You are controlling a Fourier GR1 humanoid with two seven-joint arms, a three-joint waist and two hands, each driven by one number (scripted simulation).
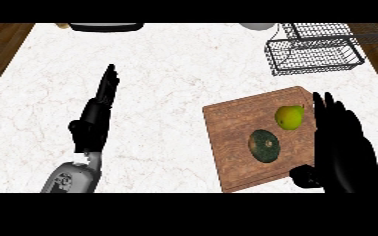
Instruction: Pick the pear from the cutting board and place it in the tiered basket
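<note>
A yellow-green pear [289,117] lies on the wooden cutting board [232,125] at the right of the counter. My right hand [338,145] is open just to the pear's right, fingers straight and pointing away, thumb low near the board's front corner; it does not touch the pear. The black wire tiered basket [316,49] stands at the far right of the counter, beyond the board. My left hand [100,107] rests open at the left, fingers straight, far from the board.
A dark green round fruit [264,146] lies on the board in front of the pear. At the counter's far edge sit a dark pan-like object [107,27] and a white bowl [258,26]. Wooden floor shows past both side edges.
</note>
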